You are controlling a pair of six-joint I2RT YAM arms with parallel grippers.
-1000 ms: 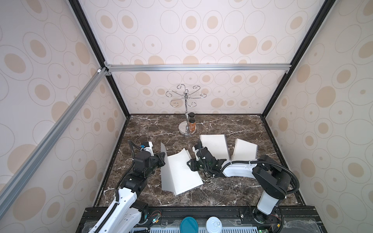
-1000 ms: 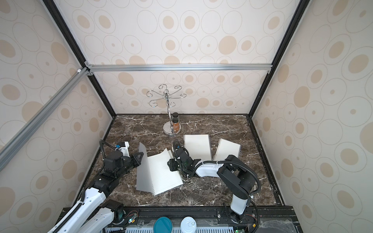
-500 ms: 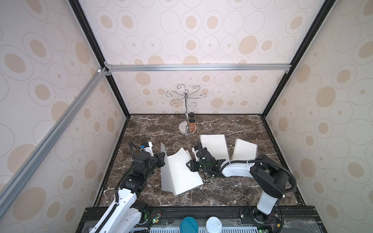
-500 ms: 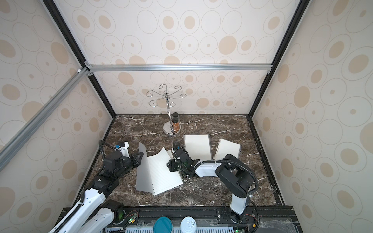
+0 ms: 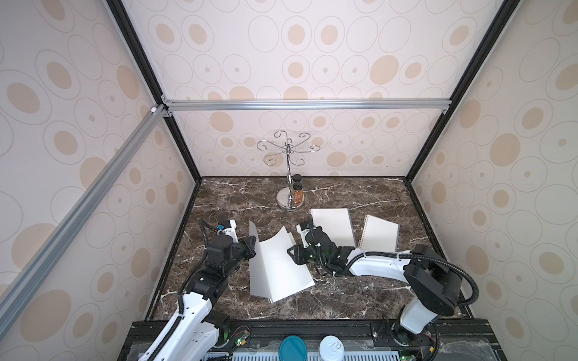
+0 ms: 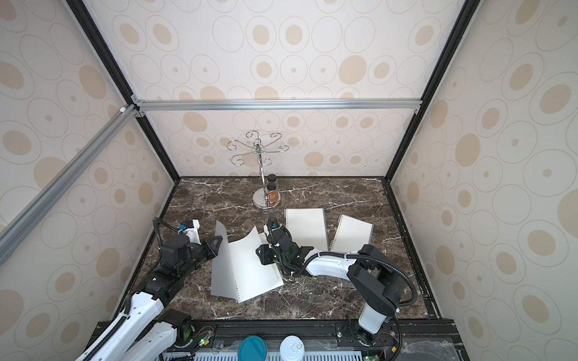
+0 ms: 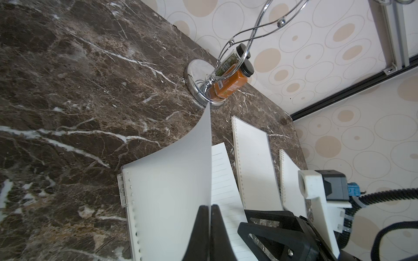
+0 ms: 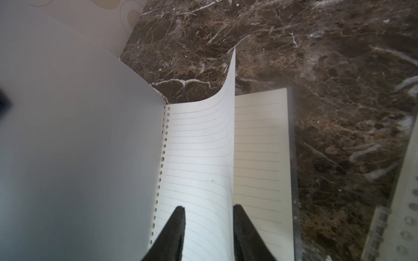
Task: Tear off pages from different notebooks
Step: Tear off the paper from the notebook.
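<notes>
Change since a second ago: very little. The right pincer (image 8: 208,208) has crept a shade closer to the raised page and its jaws have narrowed slightly. The left arm and all the paper but the raised page hold as they were.

Item, right pincer: jaws apart, straddling the free edge of the lifted page (image 8: 199,146). The edge lies against one finger and the other stands off it, so by my reading it is not yet a clamp. A pinch here would let it pull away from the binding.

Item, left pincer (image 7: 209,206): closed on the outer edge of the frosted cover (image 7: 172,180), holding it curled upward. The purpose, as I judge it, is to keep the cover clear of the leaf and steady the pad against the coming tug.

Item, page: a single lined leaf, its punched holes still on the binding. It arches up from the open notebook (image 5: 281,275), which lies flat on the bench (image 5: 344,300) between the two arms.

Item, second notebook (image 5: 333,226): flat, just behind the right pincer, untouched.

Item, third notebook (image 5: 380,234): flat, beside the second but apart from it.

Item, chrome hook stand (image 5: 289,175) with spice jars (image 5: 297,195) at its foot: at the back of the bench, well apart from the work.
</notes>
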